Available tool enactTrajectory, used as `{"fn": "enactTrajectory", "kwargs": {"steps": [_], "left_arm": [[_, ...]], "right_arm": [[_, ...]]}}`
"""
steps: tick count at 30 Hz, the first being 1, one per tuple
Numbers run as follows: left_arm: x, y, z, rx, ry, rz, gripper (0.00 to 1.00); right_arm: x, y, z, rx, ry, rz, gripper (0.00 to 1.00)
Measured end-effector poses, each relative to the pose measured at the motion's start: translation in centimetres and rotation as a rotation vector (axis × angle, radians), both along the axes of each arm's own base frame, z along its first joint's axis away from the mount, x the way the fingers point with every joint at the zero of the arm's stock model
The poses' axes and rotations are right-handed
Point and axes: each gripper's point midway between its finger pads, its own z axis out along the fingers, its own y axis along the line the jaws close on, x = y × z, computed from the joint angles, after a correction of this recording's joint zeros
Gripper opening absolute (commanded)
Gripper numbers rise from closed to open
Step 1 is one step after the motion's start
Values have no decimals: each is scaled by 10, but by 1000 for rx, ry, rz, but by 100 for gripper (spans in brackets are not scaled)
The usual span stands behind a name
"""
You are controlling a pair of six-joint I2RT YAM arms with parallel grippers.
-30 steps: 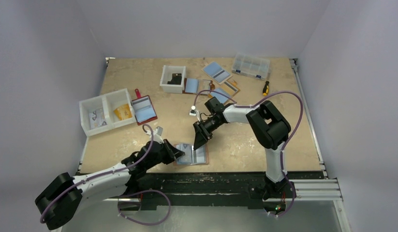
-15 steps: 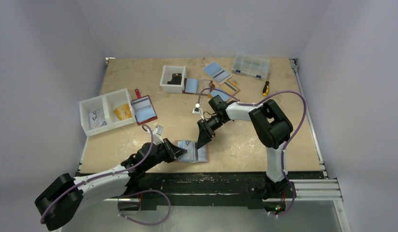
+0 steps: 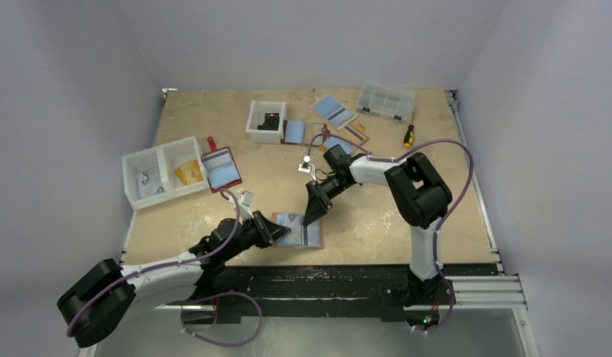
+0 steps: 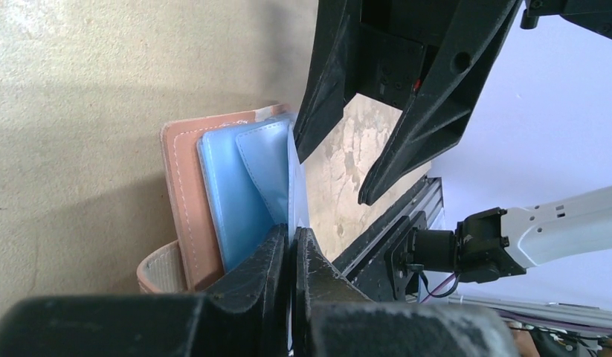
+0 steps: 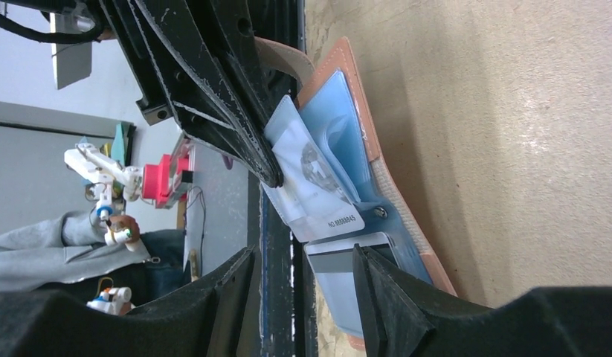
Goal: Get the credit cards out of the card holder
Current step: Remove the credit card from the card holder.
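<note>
So the slim tan leather-like bifold card holder (image 3: 311, 239) is held open above the beige table (image 3: 213, 216), right by the near edge, about in the middle, with its light blue inner pockets facing up.

The left gripper (image 3: 271, 227) comes in low from the left. Its jaws are pinched tight on the edge of a thin pale blue card (image 5: 310, 186) with a printed number along one side. That card sticks out of the left half at an angle, and I can't tell whether it's fully clear of the pocket. Another pale card with a dark stripe (image 5: 347, 256) is tucked into the other half.

The right gripper (image 3: 312, 217) hangs just over the right half with its fingers spread partway. There's nothing between them and it isn't touching the wallet.

Compared with a second ago:
- The card holder has moved a bit toward the far side.
- The left gripper's tips have moved up a touch, taking the card with them.
- The right gripper has drifted slightly right and far.

Everything else on the table looks the same.
</note>
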Motion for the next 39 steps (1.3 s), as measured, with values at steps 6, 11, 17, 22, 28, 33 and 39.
{"fn": "enactTrajectory", "kwargs": {"steps": [6, 11, 17, 22, 28, 33, 39], "left_arm": [[2, -2, 7, -22, -21, 0, 0], [4, -5, 11, -38, -35, -3, 0], [5, -7, 16, -56, -49, -9, 0], [6, -10, 19, -71, -59, -14, 0], [8, -13, 21, -88, -63, -12, 0], [10, -15, 21, -94, -58, -10, 0], [13, -17, 24, -99, -62, -8, 0]], "right_arm": [[6, -3, 9, 31, 1, -17, 57], [8, -2, 14, 48, 0, -18, 57], [10, 0, 16, 47, 15, -32, 56], [11, 1, 20, 44, 25, -49, 56], [13, 2, 21, 36, 42, -72, 54], [14, 1, 21, 33, 61, -85, 44], [19, 0, 20, 34, 66, -107, 16]]}}
